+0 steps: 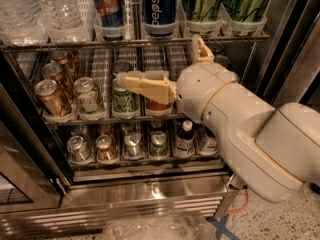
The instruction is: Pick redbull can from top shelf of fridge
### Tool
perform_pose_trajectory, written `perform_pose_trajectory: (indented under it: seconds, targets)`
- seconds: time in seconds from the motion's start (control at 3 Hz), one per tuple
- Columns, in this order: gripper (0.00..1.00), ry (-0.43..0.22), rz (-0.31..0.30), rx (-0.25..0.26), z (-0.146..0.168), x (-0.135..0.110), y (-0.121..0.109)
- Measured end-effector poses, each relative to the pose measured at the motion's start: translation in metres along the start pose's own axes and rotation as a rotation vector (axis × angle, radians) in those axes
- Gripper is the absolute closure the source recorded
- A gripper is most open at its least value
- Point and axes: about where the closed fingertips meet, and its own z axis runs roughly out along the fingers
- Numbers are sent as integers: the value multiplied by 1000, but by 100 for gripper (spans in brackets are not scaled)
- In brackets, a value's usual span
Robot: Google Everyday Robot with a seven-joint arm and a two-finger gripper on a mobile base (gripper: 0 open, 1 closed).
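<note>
The redbull can (107,8), slim and blue-silver with red lettering, stands in a white cup on the top shelf (75,44) of the fridge (150,189); its top is cut off by the frame. My gripper (158,59) is in front of the middle shelf, below and to the right of the can and not touching it. It is open and empty. One cream finger (145,84) points left across the short cans, the other (200,48) points up towards the top shelf's edge.
A dark-blue Pepsi can (159,6) stands right of the redbull can, then green cans (202,4). Water bottles (45,9) fill the shelf's left. Short cans (87,96) sit on the middle shelf, small cans and a bottle (185,136) below. The dark door frame (280,49) is at right.
</note>
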Motion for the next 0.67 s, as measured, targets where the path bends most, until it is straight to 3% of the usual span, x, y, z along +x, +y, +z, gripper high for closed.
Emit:
perform_pose_trajectory:
  seconds: [0.67]
  targets:
    - [0, -27, 41, -21, 31, -19, 16]
